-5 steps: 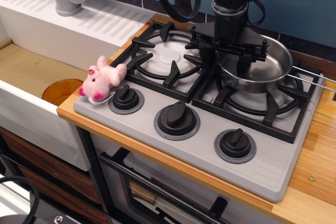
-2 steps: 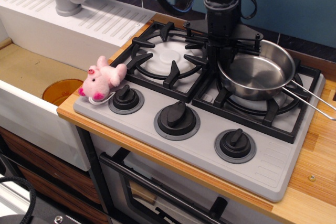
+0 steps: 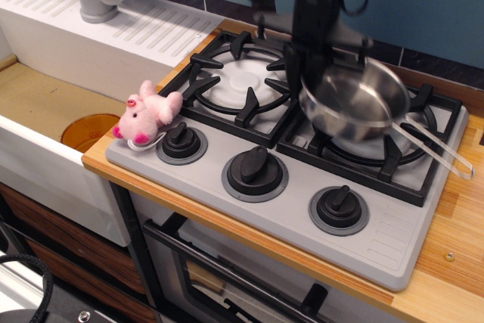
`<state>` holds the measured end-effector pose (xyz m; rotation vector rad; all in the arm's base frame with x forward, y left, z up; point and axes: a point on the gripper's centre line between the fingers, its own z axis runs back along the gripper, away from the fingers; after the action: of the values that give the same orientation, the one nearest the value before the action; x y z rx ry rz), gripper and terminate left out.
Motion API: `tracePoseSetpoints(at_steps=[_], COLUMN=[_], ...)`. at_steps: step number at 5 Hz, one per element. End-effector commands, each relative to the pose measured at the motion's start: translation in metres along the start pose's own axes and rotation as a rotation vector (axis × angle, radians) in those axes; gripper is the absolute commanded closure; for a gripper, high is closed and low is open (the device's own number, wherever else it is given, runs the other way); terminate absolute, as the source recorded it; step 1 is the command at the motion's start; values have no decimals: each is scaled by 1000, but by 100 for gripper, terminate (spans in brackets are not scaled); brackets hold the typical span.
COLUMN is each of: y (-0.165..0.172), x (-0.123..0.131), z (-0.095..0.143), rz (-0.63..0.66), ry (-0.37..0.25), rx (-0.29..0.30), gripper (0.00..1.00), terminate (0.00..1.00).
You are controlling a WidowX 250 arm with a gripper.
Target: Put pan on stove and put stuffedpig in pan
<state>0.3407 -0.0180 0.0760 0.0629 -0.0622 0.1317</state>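
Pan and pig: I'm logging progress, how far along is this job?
Nothing finished. In hand: the hand grips the pan at its rim, tilted over the stove's right burner. Left: settle the pan, then fetch the stuffedpig from the stove's left edge.

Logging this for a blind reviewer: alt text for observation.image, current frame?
A robot arm's gripper holds a shiny pan by its rim, tilted above the right burner of a grey stove. A pink stuffed pig lies at the stove's left front corner beside a knob, with a white sink further left.
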Motion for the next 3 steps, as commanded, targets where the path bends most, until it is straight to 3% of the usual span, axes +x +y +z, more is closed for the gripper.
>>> tracePoseSetpoints(at_steps=[1,3], y=[19,76], x=[17,43], z=[75,79], rz=[-9,-106], ry=[-74,-88], rx=[58,114], gripper=[100,100], terminate=[0,0])
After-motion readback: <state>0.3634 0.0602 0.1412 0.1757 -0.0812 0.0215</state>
